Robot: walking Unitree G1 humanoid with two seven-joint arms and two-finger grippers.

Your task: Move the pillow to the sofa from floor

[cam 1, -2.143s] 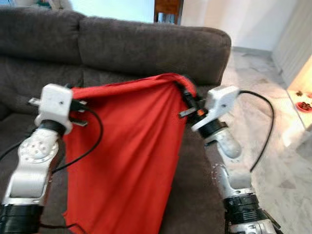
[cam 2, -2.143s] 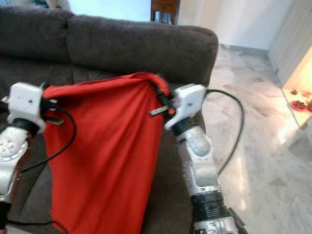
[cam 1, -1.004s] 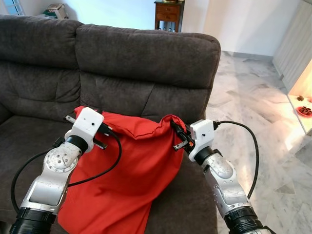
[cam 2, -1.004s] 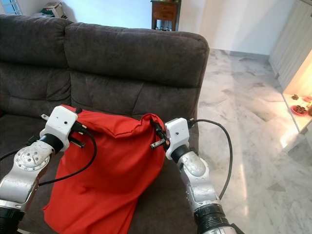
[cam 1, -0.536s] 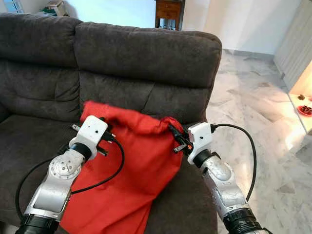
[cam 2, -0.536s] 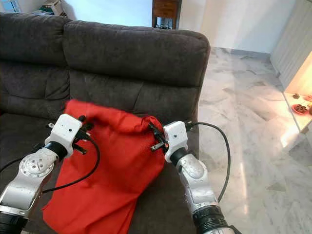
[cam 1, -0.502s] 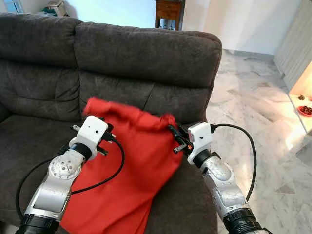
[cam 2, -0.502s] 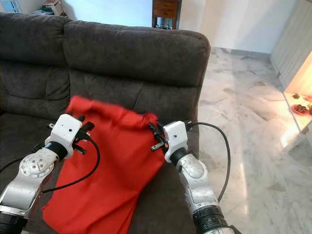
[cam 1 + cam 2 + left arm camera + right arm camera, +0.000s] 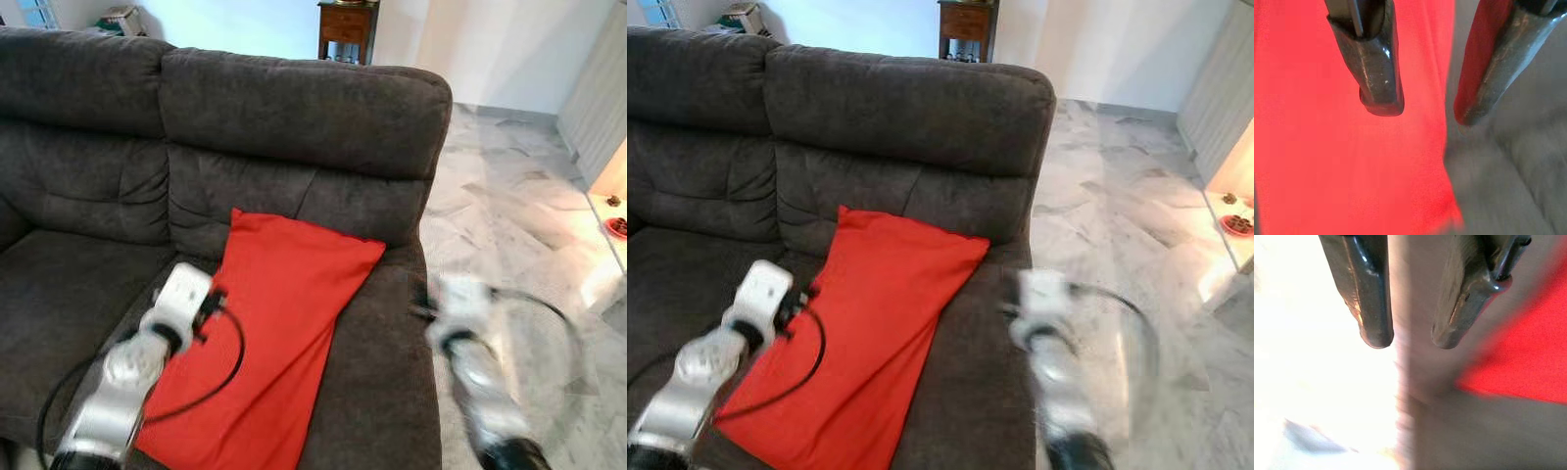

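Head view: the red pillow [image 9: 277, 333] lay on the dark grey sofa [image 9: 294, 117], its far end leaning against the backrest. Left wrist view: the left tool [image 9: 1422, 110] hung parted above the pillow, gripping nothing. Right wrist view: the right tool [image 9: 1408, 340] was blurred, slightly parted, empty.

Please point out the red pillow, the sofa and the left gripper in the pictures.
red pillow [image 9: 284, 294]: left eye view, middle of its red cover.
sofa [image 9: 294, 108]: left eye view, the back cushion above the pillow.
left gripper [image 9: 1420, 110]: left wrist view, midway between its two black fingertips.
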